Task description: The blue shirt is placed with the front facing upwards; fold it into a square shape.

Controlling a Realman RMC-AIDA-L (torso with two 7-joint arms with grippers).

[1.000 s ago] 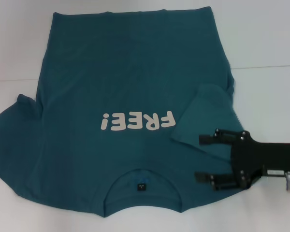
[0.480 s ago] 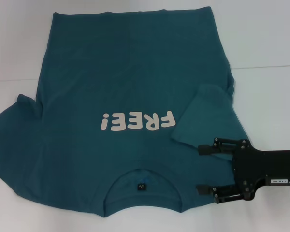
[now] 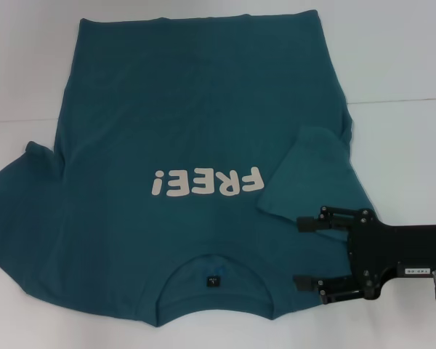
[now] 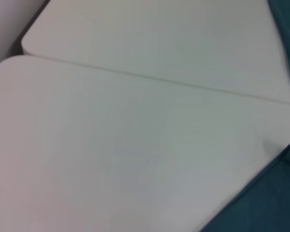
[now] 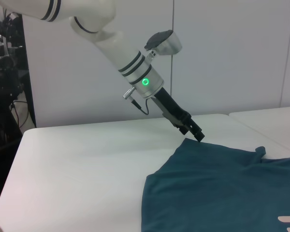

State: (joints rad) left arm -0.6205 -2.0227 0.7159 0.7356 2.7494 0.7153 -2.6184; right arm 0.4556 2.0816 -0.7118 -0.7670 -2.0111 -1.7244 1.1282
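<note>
While the shirt (image 3: 196, 167) is lying face-up across the table (image 3: 400, 65) with only its right sleeve (image 3: 309, 174) flipped inward, the right gripper (image 3: 305, 253) is hovering spread beside it (left gripper (image 5: 197, 134) unclear), so most folding is remaining.

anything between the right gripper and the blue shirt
Nothing visible. The right gripper sits open directly over the blue shirt, by its folded-in sleeve. The left gripper is at the shirt's far sleeve edge.
</note>
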